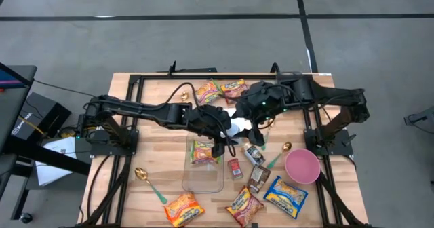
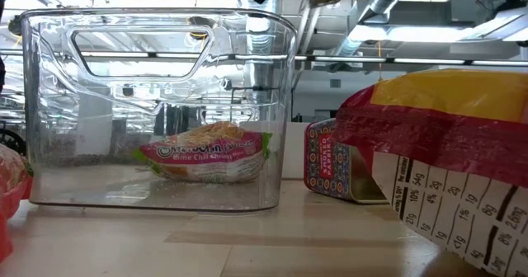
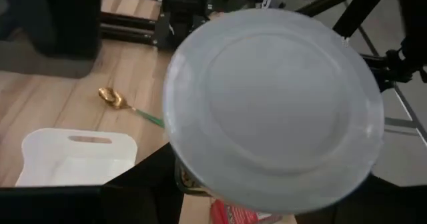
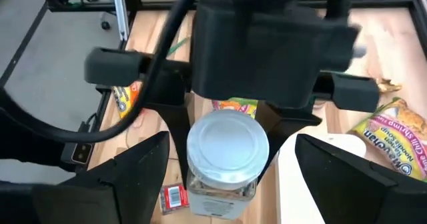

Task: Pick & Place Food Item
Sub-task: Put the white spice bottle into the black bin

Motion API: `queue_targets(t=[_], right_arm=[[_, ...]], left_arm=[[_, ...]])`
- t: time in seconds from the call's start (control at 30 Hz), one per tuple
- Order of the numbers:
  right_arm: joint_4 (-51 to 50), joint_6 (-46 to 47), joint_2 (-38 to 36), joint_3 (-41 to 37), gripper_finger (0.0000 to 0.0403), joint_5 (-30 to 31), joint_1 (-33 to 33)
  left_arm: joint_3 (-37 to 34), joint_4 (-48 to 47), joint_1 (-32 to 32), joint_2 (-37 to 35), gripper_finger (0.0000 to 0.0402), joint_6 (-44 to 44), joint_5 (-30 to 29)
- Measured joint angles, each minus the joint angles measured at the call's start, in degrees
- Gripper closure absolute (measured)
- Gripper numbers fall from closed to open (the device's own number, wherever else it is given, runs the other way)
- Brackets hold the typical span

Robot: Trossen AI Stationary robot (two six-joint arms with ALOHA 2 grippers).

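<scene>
A clear jar [image 4: 223, 179] with a white round lid [image 3: 273, 111] hangs over the middle of the table, and my left gripper [image 1: 226, 137] is shut on it. My right gripper [image 1: 252, 122] hovers just to the right of the jar. It is open, and its two fingers [image 4: 133, 177] stand wide on either side of the jar without touching it. Below, a clear bin [image 1: 203, 165] rests on its base on the table. A noodle packet [image 2: 206, 153] lies on the bin's floor. A white item with a handle hole lies beside it. My left gripper pinches the jar between its two fingers [image 4: 176, 125], on the jar's opposite sides just under the white lid [image 4: 193, 174]. The fingers slant down from the table's left side. The jar hangs clear of the table and bin, lid up and tipped toward the wrist.
A pink bowl [image 1: 302, 165] and two gold spoons [image 1: 144, 177] [image 1: 281, 152] lie near the bin. Snack packets [image 1: 183, 207] [image 1: 285, 194] line the near edge, and noodle packs [image 1: 207, 92] lie at the far edge. A small red tin [image 2: 330, 170] stands right of the bin.
</scene>
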Motion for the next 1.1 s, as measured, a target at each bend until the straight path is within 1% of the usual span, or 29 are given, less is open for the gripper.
queue_targets(t=[0.23,0.87,0.97,1.1], right_arm=[[0.2,0.0,1.9,0.0,0.0085,-1.1,0.0],[-0.6,0.2,1.9,0.0,0.0086,-1.4,0.0],[-1.1,0.2,1.9,0.0,0.0094,-1.4,-0.1],[-1.4,0.2,2.8,0.0,0.0122,-1.4,-0.4]], left_arm=[[0.0,0.3,0.0,0.0,0.0206,0.0,0.0],[0.0,1.3,0.0,0.0,0.0206,0.0,-0.1],[0.0,1.3,0.0,0.0,0.0206,0.0,0.0],[0.1,1.2,0.0,0.0,0.0206,0.0,0.0]])
